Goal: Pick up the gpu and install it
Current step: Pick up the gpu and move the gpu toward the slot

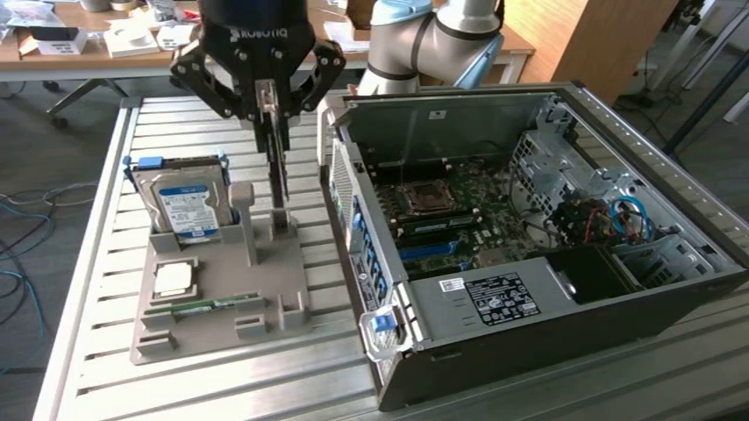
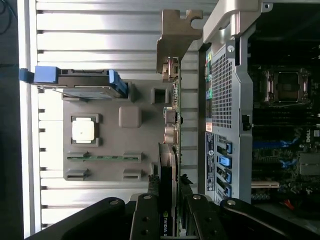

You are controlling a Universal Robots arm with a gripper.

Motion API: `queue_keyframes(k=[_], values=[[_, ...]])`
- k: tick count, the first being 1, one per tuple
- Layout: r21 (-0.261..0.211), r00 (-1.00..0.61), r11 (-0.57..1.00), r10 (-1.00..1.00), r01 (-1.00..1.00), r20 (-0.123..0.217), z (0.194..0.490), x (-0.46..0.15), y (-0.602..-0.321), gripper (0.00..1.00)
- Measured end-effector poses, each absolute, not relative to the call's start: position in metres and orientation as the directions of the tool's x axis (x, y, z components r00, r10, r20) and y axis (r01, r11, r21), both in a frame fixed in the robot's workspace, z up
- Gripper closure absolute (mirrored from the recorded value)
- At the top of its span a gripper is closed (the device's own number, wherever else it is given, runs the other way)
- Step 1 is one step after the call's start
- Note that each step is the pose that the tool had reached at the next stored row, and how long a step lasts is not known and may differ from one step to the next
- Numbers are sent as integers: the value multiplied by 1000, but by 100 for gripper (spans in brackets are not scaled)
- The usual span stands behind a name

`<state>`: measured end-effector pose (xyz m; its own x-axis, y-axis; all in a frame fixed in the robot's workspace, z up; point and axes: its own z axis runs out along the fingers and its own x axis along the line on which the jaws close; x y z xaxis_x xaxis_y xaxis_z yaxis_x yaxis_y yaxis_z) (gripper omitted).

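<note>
Gripper, black angular linkage, pinched on the top edge of the gpu: thin flat dark card, upright directly beneath. Bent bare-metal bracket at one end. Below, matte grey moulded stand on ribbed aluminium table.

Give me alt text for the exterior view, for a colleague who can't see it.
The gripper has its jaws closed on the top edge of the gpu, which stands on edge at the grey parts holder. A hard drive stands upright in the holder; the open computer case sits at the exterior view's right.
</note>
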<state>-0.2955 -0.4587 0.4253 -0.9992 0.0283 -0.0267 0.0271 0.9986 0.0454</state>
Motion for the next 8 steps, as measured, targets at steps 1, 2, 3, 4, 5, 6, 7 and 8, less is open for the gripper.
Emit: queue_keyframes(k=[1, 2, 3, 4, 5, 6, 7, 8], values=[[45, -999, 999, 28, 27, -27, 430, -296, -459, 74], [45, -999, 999, 28, 27, -27, 434, -296, -459, 74], [45, -999, 999, 28, 27, -27, 438, -296, -459, 74], [45, -999, 999, 28, 27, -27, 442, -296, -459, 74], [45, -999, 999, 28, 27, -27, 445, -296, -459, 74], [45, -999, 999, 28, 27, -27, 448, -296, -459, 74], [45, -999, 999, 28, 27, -27, 451, -296, -459, 74], [45, -999, 999, 28, 27, -27, 453, -296, -459, 74]])
